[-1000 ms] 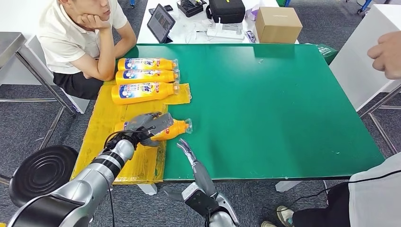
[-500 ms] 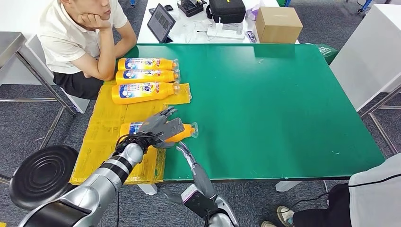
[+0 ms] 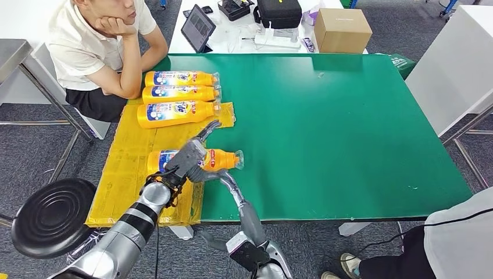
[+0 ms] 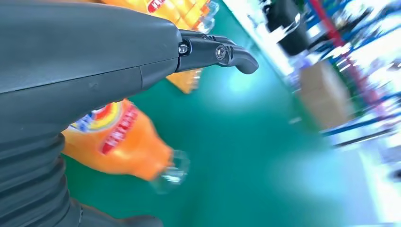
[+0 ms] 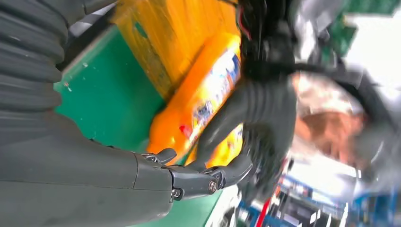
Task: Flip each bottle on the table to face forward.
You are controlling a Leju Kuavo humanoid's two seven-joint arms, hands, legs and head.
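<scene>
Orange and lying on its side, the near bottle (image 3: 200, 160) is seen left of centre in the head view, its clear cap toward the right, half on the yellow sheet (image 3: 125, 168) and half on the green table (image 3: 349, 128). It is covered from above by the left hand (image 3: 189, 156), fingers stretched out and apart, nothing grasped. The right hand (image 3: 227, 181) is reached up from the lower edge, fingers extended just beside the bottle's neck; whether it is touched cannot be told. Three more bottles (image 3: 177, 93) are laid in a row higher up. A seated person (image 3: 93, 46) is placed at upper left, a cardboard box (image 3: 342, 29) on a white table behind, grey carpet around.
</scene>
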